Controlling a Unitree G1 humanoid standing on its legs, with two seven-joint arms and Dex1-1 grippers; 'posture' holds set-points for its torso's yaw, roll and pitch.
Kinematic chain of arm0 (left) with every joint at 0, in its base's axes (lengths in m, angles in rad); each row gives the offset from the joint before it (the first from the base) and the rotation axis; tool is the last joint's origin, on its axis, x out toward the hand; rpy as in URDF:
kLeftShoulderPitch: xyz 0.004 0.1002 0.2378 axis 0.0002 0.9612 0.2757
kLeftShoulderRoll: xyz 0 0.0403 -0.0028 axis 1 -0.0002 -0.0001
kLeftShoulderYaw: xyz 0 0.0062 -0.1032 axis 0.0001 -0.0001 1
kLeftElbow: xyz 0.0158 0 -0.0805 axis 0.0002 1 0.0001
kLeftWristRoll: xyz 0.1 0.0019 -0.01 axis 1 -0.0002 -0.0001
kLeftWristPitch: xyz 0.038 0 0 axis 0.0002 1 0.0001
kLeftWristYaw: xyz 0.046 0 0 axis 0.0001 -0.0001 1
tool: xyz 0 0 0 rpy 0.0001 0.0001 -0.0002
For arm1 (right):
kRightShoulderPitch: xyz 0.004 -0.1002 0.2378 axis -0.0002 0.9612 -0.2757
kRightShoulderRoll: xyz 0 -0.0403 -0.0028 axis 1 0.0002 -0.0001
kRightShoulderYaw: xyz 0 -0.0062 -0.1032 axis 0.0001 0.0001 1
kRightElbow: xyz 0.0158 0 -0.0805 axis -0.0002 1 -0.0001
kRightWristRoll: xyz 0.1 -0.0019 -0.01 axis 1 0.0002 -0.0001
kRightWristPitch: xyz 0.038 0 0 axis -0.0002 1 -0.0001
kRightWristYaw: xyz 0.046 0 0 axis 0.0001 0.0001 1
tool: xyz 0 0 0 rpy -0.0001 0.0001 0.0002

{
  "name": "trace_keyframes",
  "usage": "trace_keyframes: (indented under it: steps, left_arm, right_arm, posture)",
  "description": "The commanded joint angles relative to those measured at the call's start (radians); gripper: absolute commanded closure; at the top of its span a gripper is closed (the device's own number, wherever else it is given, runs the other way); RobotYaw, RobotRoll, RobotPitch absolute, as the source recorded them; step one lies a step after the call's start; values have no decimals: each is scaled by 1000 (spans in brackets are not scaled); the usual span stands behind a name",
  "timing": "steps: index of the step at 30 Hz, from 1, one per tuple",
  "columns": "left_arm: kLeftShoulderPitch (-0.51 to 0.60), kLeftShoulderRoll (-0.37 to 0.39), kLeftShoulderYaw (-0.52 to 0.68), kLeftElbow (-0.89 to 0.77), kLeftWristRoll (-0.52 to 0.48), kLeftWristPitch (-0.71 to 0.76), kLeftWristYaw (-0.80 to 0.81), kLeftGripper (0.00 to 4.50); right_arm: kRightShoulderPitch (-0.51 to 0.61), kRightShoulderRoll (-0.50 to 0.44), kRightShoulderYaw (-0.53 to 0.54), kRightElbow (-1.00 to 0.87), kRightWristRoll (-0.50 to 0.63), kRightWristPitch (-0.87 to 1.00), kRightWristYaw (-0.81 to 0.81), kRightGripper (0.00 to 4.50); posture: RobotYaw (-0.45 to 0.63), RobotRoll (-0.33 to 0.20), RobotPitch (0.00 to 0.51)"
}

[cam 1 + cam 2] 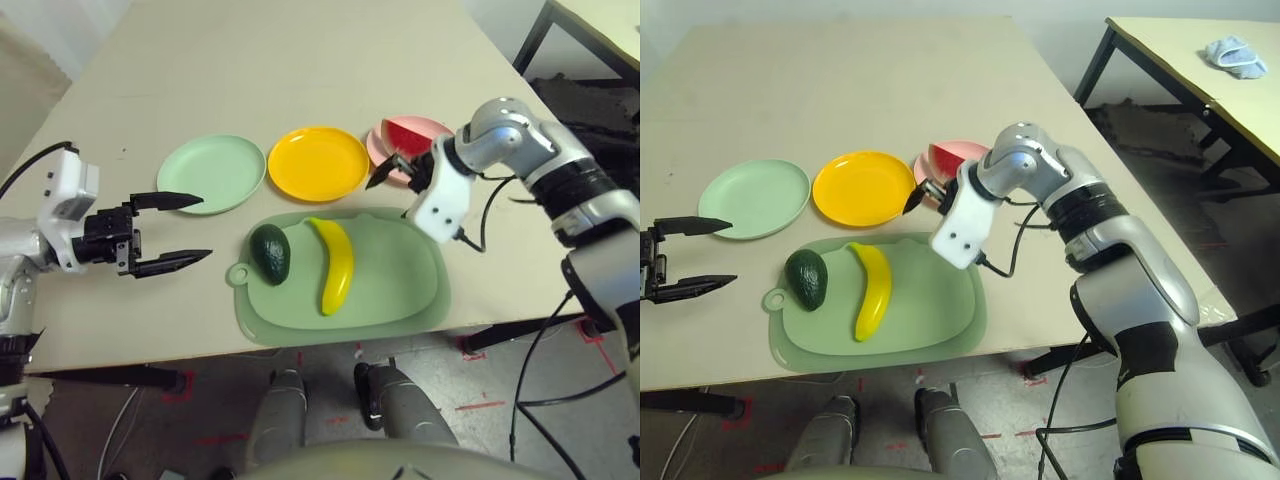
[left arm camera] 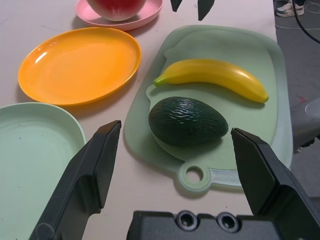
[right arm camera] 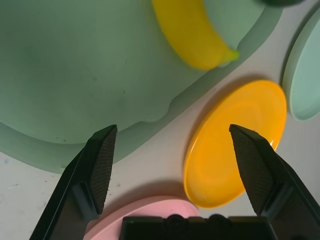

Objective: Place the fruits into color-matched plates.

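Bright, even indoor light, apparently from overhead. Shadows soft and short: a faint one under the banana, a darker rim under the yellow-orange plate in the right wrist view. Mild sheen on the avocado and banana. Head views sharp, slight wide-angle bend at edges. In the wrist views the near black fingers look sharp.

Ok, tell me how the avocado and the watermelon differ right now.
The avocado is a dark green oval; the watermelon is a red wedge. The avocado lies on the cutting board beside the banana, not yet on the green plate; the watermelon already sits on the pink plate. Neither is held by a gripper.
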Motion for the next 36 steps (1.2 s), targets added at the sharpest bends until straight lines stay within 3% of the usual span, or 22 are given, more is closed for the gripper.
trace_keyframes:
  steps: [1,8,14,30,33,36]
  left_arm:
    - [11,16,8,9,13,-6,-1,0]
    - [19,1,9,12,10,-13,24,0]
    - [-2,-6,1,16,11,-21,40,0]
    - [16,-9,11,-11,8,-33,64,0]
    - [23,-8,17,-14,6,-36,69,0]
    - [26,-7,20,-15,5,-37,72,0]
  right_arm:
    - [51,3,7,-111,42,63,44,17]
    - [112,96,12,-273,47,203,52,17]
    - [118,186,22,-210,-19,229,2,17]
    - [147,215,92,-97,-146,142,-23,17]
    - [148,200,97,-80,-159,151,-9,615]
    - [151,190,97,-77,-157,147,-3,1660]
  posture:
    - [34,0,169]
    - [36,0,169]
    - [41,0,168]
    - [72,0,168]
    - [79,0,165]
    - [79,0,165]
